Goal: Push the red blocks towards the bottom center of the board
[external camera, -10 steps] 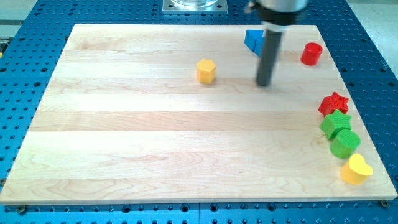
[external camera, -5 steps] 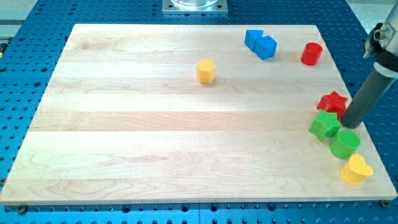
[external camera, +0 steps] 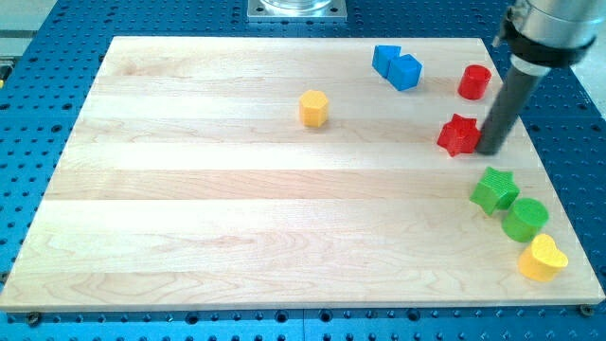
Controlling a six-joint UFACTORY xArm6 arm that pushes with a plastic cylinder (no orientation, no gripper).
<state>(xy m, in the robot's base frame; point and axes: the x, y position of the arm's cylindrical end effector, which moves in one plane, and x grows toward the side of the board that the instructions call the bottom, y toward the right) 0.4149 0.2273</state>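
Observation:
A red star block (external camera: 459, 134) lies on the wooden board (external camera: 237, 208) at the view's right, above the middle. My tip (external camera: 490, 150) stands right against its right side. A red cylinder block (external camera: 474, 82) sits further up near the top right corner, just left of the rod's shaft. Both red blocks are far from the bottom centre of the board.
Two blue blocks (external camera: 397, 66) touch each other near the top edge. A yellow hexagonal block (external camera: 313, 108) sits at the upper middle. At the right edge lie a green star block (external camera: 494, 189), a green cylinder (external camera: 525, 219) and a yellow heart block (external camera: 542, 258).
My tip swung from the upper middle to the right edge, then up and left. The red star slid up and left, away from the green blocks; the green star shifted slightly left.

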